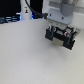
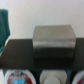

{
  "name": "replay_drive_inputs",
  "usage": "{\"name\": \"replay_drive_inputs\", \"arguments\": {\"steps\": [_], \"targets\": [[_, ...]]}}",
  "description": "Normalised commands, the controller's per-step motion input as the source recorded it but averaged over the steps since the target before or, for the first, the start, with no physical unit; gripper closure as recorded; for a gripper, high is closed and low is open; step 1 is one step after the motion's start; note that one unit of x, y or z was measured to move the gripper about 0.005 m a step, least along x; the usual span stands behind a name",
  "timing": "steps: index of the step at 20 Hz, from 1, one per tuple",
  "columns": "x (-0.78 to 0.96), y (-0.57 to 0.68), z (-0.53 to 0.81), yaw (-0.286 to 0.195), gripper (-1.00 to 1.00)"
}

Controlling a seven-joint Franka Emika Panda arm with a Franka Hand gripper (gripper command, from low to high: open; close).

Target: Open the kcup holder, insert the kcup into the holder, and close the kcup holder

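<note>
Both views are very blurred. In the exterior view my gripper (image 1: 60,33) hangs from the white arm at the upper right, a dark boxy thing with pale patches (image 1: 61,39). I cannot tell whether the fingers are open or shut. In the wrist view a dark grey box (image 2: 54,43) fills the middle and stands on a black band (image 2: 20,52). I cannot tell whether a drawer is open. No small green-topped kcup shows clearly in either view.
White round things with red and blue marks (image 2: 20,77) and a plain white one (image 2: 50,77) lie beside the black band. A dark green object (image 2: 4,27) shows at the edge of the wrist view. Dark gear stands at the exterior view's far left, and a cable runs from the top to my gripper.
</note>
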Motion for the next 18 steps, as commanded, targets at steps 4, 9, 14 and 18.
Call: {"name": "replay_drive_inputs", "arguments": {"steps": [4,9,14,18], "targets": [[0.04,0.18,-0.27,0.175,-1.0],[-0.11,0.29,-0.24,0.161,-1.0],[-0.26,0.27,-0.12,0.181,-1.0],[-0.44,0.37,0.0,0.135,-1.0]]}}
